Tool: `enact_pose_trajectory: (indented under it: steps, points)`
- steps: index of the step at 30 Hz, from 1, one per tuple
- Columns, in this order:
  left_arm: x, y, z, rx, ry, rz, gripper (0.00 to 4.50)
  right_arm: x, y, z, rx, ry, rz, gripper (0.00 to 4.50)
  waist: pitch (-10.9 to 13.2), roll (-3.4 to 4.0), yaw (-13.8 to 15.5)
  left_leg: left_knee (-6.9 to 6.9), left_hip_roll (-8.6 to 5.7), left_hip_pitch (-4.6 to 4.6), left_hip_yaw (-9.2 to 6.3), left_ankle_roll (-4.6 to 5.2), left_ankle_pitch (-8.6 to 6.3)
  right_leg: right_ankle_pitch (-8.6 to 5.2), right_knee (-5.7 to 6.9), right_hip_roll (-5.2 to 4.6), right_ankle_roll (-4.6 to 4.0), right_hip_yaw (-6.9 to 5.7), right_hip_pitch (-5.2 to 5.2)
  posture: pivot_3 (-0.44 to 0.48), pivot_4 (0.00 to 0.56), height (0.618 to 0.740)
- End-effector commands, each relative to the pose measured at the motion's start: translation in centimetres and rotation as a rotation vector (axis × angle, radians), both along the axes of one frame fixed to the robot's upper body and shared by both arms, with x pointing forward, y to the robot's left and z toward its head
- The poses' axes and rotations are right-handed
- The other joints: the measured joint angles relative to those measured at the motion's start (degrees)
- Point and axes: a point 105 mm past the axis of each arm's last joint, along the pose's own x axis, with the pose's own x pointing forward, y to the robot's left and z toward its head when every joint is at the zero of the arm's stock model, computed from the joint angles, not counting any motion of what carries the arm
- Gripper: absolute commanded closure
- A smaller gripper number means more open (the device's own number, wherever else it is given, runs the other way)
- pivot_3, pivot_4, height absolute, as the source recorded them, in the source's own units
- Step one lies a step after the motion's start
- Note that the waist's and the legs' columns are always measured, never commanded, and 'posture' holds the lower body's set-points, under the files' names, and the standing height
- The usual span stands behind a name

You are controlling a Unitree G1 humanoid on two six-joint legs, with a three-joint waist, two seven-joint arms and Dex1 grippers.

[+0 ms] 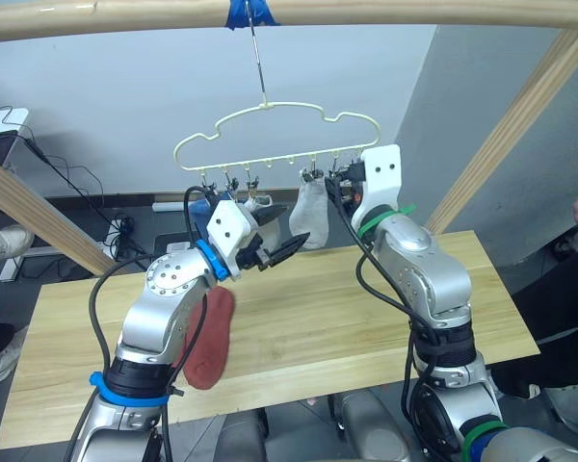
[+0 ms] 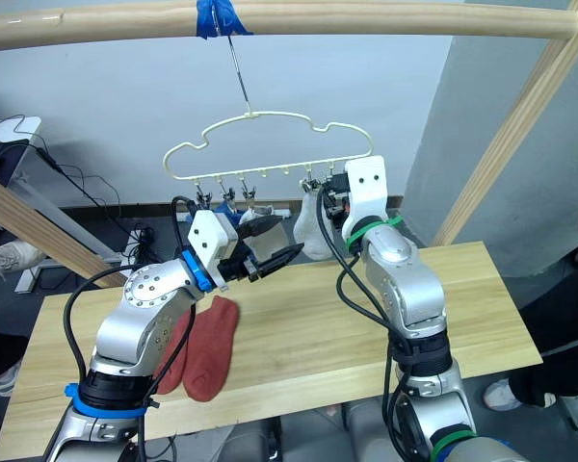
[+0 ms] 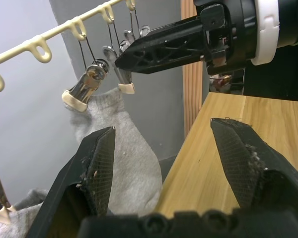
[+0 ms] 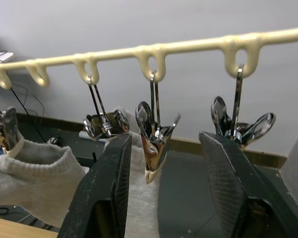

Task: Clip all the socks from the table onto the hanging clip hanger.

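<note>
Clip hanger: pale yellow wire, hung by its hook from a wooden pole at the top of the frame; a row of metal clips below its bar.

Grey sock: clipped near the hanger's right end, hanging just left of the right arm. A second grey sock hangs from a neighbouring clip (seen in the right wrist view).

Red socks: two, flat on the table, lower left of centre, partly behind the left arm.

Left gripper: centre frame, below the clips, fingers spread, holding nothing.

Right gripper: raised to the clip row, fingers parted either side of one clip, not closed on it.
</note>
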Motion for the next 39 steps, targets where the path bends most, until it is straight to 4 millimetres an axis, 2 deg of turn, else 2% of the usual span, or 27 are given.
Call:
enact_pose_trajectory:
  steps: [1,12,30,33,37,39]
  points:
    - [-0.2,-0.3,1.0,-0.002,-0.047,-0.010,1.14,0.1,0.5,1.6,0.009,-0.062,0.002,2.27,0.0,0.00,0.0,0.00,0.00,0.00,0.01,0.00,0.00,0.00,0.00,0.00,0.00,0.00,0.00,-0.196,0.208,0.740]
    - [-0.2,-0.3,0.9,0.001,-0.047,-0.008,1.14,0.5,1.0,2.5,0.075,-0.067,-0.017,2.27,0.0,0.00,0.0,0.00,0.00,-0.01,0.00,0.00,0.00,0.01,0.00,0.00,-0.01,0.00,-0.01,-0.197,0.210,0.740]
    - [-0.2,-0.4,1.0,0.002,-0.047,-0.005,1.14,0.7,1.2,2.3,0.150,-0.016,-0.043,2.27,0.0,0.00,0.0,0.00,0.00,-0.01,0.00,0.00,0.00,0.01,-0.01,0.00,-0.01,0.00,-0.01,-0.195,0.212,0.740]
    - [-0.2,-0.4,1.0,0.002,-0.047,-0.005,1.11,0.7,1.4,2.4,0.153,-0.020,-0.033,2.86,0.0,0.00,0.0,0.00,0.00,-0.01,0.00,0.00,0.00,0.01,-0.01,0.00,-0.01,0.00,-0.01,-0.195,0.212,0.740]
    - [-0.2,-0.5,1.0,0.004,-0.047,-0.003,1.11,0.7,1.5,2.5,0.147,-0.030,-0.019,4.13,0.0,0.00,0.0,0.00,0.00,-0.01,0.00,0.00,0.00,0.01,0.00,0.00,-0.01,0.00,-0.01,-0.197,0.210,0.740]
    - [-0.2,-0.4,1.0,0.005,-0.047,-0.002,1.11,0.7,1.5,2.6,0.143,-0.033,-0.016,4.14,0.0,0.00,0.0,0.00,0.00,-0.01,0.00,0.00,0.00,0.01,0.00,0.00,-0.01,-0.01,-0.01,-0.197,0.210,0.740]
